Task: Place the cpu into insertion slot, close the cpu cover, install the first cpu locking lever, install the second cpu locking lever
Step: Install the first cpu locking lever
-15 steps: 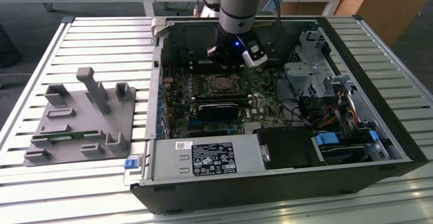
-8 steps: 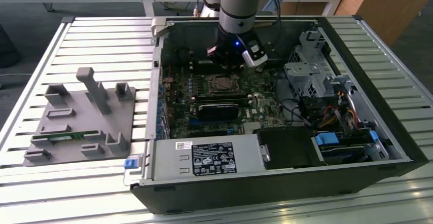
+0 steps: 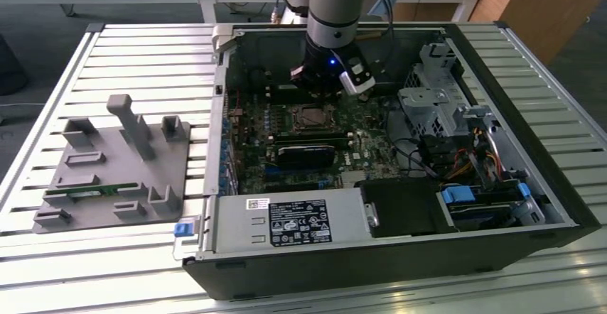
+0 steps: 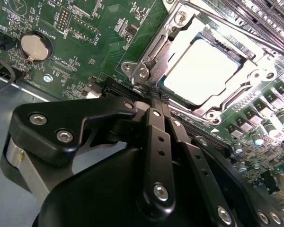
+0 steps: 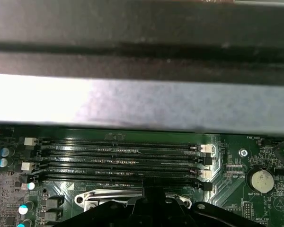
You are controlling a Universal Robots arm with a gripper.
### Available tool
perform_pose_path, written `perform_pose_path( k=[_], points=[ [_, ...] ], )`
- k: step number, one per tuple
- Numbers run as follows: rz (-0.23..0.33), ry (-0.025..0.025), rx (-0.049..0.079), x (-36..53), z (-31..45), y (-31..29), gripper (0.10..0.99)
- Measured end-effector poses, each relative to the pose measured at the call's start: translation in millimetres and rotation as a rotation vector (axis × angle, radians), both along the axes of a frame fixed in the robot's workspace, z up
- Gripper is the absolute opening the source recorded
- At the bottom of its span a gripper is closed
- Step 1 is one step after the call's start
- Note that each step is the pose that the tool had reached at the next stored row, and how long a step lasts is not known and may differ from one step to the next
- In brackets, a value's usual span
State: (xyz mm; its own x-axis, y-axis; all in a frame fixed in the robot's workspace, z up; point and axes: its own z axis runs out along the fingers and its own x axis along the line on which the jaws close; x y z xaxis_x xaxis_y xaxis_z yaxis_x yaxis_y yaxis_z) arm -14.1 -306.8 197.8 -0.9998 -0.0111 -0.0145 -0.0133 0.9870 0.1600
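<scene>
In the exterior view, your black gripper (image 3: pixel 328 90) hangs just behind the silver-rimmed square insertion slot (image 3: pixel 310 118). In the second wrist view, its jaws are pinched together, tips at the thin silver cpu cover (image 4: pixel 154 52), with the silvery-grey square cpu (image 4: pixel 203 71) seated just beyond.

A slatted metal table (image 3: pixel 142 51) carries the open computer case (image 3: pixel 399 257) — and, seemingly, a grey fixture block (image 3: pixel 114 172).

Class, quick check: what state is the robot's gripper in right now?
Gripper: shut, fingers pressed together, holding nothing visible, its tip at the cpu cover edge, with the cpu seated inside.
</scene>
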Motion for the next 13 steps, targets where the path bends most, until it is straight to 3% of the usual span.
perform_pose_path(
  k=[13],
  points=[
    [0.0,-0.0002,-0.001,0.1,1.0,0.1,0.106]
  ],
)
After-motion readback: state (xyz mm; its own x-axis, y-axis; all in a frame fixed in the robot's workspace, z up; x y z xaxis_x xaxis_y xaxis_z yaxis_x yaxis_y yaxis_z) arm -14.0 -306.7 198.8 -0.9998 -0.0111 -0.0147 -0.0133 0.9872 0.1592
